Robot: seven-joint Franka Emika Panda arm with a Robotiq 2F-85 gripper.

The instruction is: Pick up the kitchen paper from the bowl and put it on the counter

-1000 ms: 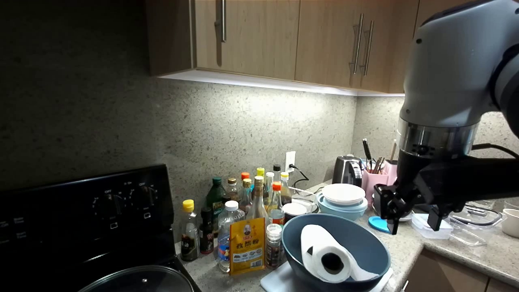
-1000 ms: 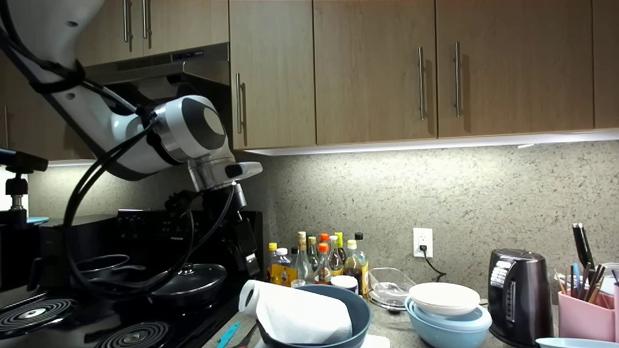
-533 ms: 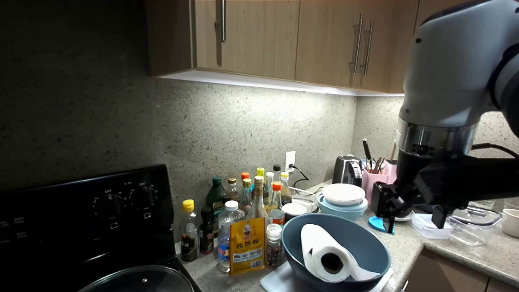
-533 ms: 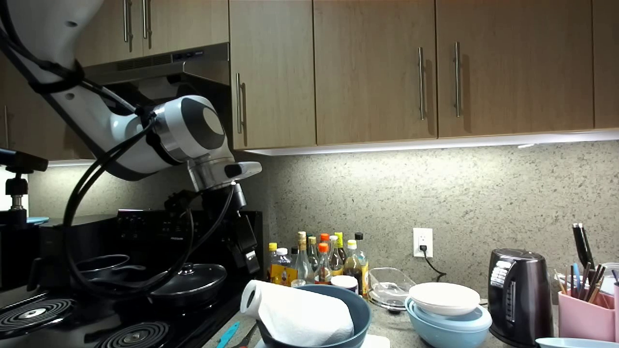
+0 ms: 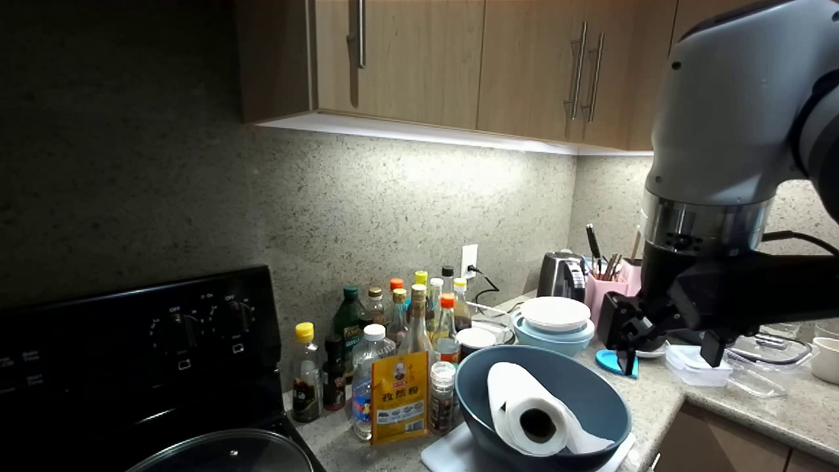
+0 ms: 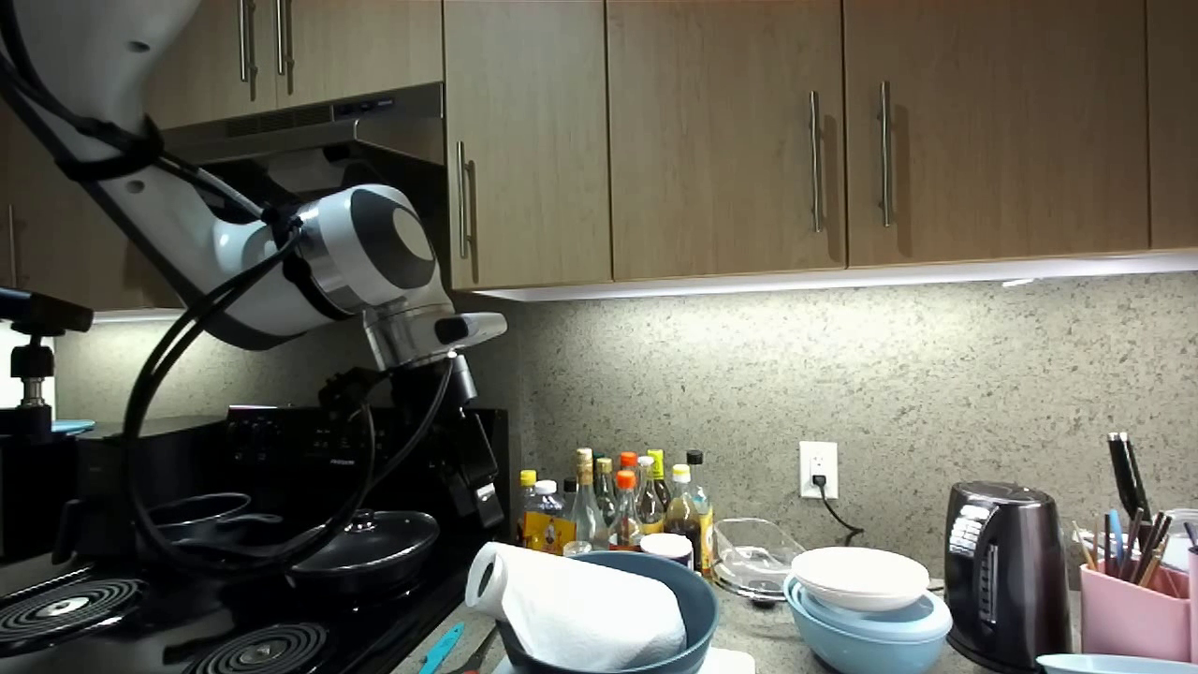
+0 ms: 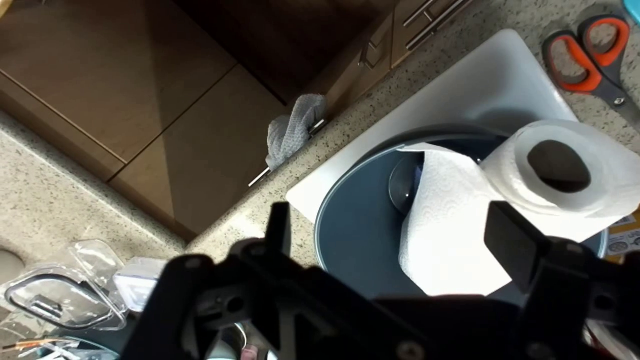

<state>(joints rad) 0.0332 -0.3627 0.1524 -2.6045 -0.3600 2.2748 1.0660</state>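
The kitchen paper, a thick white roll, leans in the bowl in both exterior views [image 5: 514, 393] [image 6: 590, 604]. Its hollow end rests over the rim, and a loose sheet hangs inside the bowl. The roll also shows in the wrist view [image 7: 507, 175]. The large dark blue-grey bowl [image 5: 583, 383] also shows in the wrist view [image 7: 355, 220]; it stands on a white board on the speckled counter [image 5: 655, 400]. My gripper [image 5: 670, 357] is open and empty. In the wrist view its fingers [image 7: 392, 222] frame the bowl's near side and the loose sheet.
Several bottles [image 5: 417, 328] and a yellow pouch [image 5: 400, 396] crowd behind the bowl. Stacked bowls [image 6: 866, 618] and a kettle [image 6: 1006, 571] stand along the wall. Scissors [image 7: 595, 65] lie by the white board [image 7: 500, 75]. A black stove [image 6: 215, 622] adjoins the counter.
My gripper has turned slightly, and its fingertips appear a little further apart in an exterior view. The roll has shifted very slightly in the bowl. The bowl has not moved.
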